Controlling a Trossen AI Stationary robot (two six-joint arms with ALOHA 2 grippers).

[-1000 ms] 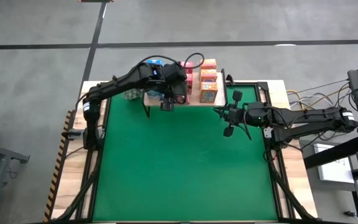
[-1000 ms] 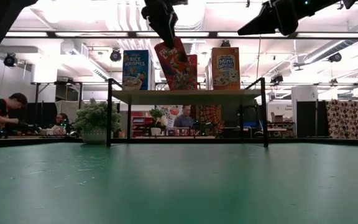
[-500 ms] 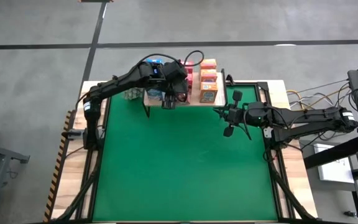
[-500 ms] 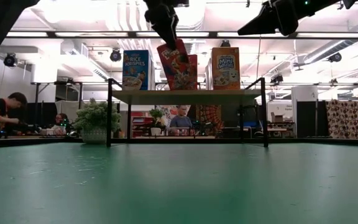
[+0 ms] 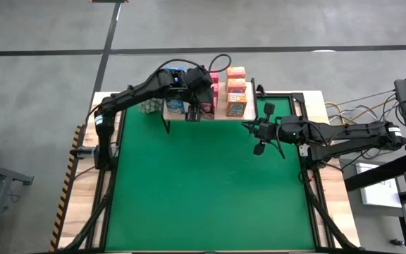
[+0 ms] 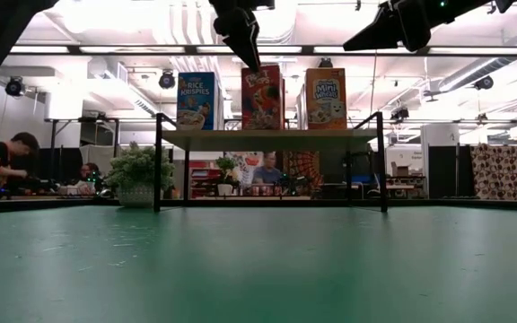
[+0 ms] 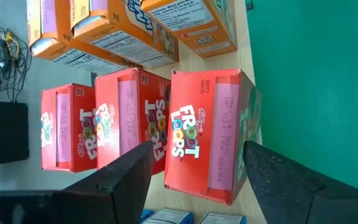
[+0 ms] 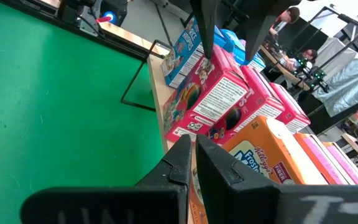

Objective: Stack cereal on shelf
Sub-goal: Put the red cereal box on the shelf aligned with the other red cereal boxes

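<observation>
Overhead first: I see my left gripper [image 5: 195, 113] above the front edge of the shelf [image 5: 220, 115], jaws apart, with the red cereal box [image 5: 213, 89] directly under and behind it. Orange boxes [image 5: 235, 99] stand just to its right, a blue box [image 5: 175, 106] just to its left. My right gripper [image 5: 249, 127] hangs over the green mat [image 5: 203, 190], off the shelf's right end, fingers pressed together and holding nothing.

Low camera: the left gripper [image 6: 245, 49] sits just above the red box [image 6: 262, 97], which stands upright on the shelf [image 6: 267, 135], squarely on the plank. The blue box [image 6: 196, 100] is to one side, the orange one [image 6: 325, 99] to the other.

Left wrist camera: my two fingers [image 7: 126, 177] straddle the front red box [image 7: 207, 134] with a clear gap on the left side only, so it is let go. Two more red boxes [image 7: 98, 127] line up behind it, orange ones [image 7: 148, 31] beside.

Right wrist camera: closed fingers [image 8: 194, 162] point at the row of boxes [image 8: 219, 93]; people sit at desks well beyond.
</observation>
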